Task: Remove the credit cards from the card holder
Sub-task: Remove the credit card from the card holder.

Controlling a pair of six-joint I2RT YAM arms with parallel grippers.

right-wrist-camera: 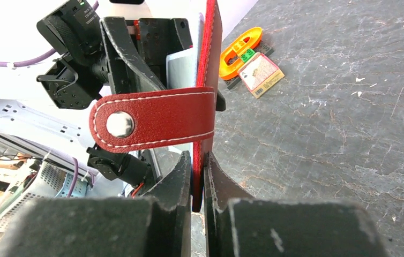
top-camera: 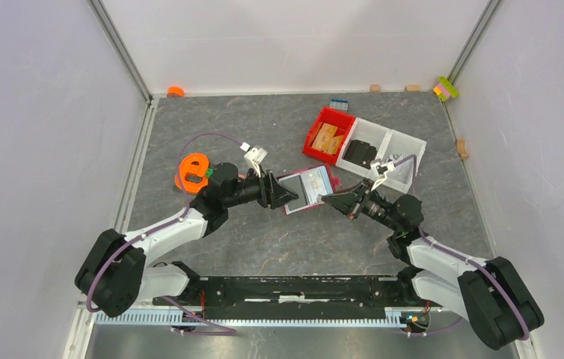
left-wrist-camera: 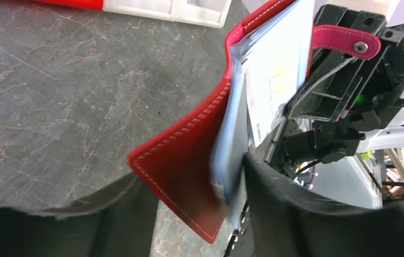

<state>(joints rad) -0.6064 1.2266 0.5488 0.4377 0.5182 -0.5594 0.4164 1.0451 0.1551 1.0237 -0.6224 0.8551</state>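
Note:
The dark red card holder (top-camera: pixel 305 188) hangs open above the table's middle, held between both arms. My right gripper (right-wrist-camera: pixel 198 160) is shut on the lower edge of its red cover (right-wrist-camera: pixel 209 59), below the snap strap (right-wrist-camera: pixel 157 120). My left gripper (left-wrist-camera: pixel 192 176) stands part open around the holder's other corner (left-wrist-camera: pixel 181 171). Its right finger (left-wrist-camera: pixel 296 214) touches the grey-blue credit cards (left-wrist-camera: pixel 231 160), while table shows between its left finger (left-wrist-camera: pixel 82 225) and the cover. More pale cards (left-wrist-camera: pixel 275 69) fan out of the pockets. From above I see a grey card (top-camera: pixel 294 188) and a lighter one (top-camera: pixel 316 179).
A bright red bin (top-camera: pixel 315 146) with tan wooden pieces and a white divided tray (top-camera: pixel 410 142) stand behind the holder. An orange ring-shaped piece (top-camera: pixel 193 170) lies by the left arm, with a small flat packet (right-wrist-camera: pixel 261 75) next to it. Small blocks (top-camera: pixel 446 88) line the back wall.

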